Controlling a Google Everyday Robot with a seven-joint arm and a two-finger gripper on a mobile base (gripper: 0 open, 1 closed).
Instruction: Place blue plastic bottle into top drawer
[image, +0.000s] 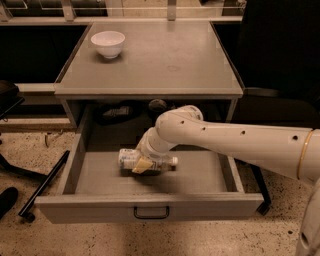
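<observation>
Release seems the step in hand: the bottle (128, 159) lies sideways on the floor of the drawer (100, 208) directly under the tool (144, 164), whose grip I cannot tell, so let go gently and rise clear of the table (165, 60) above.
</observation>
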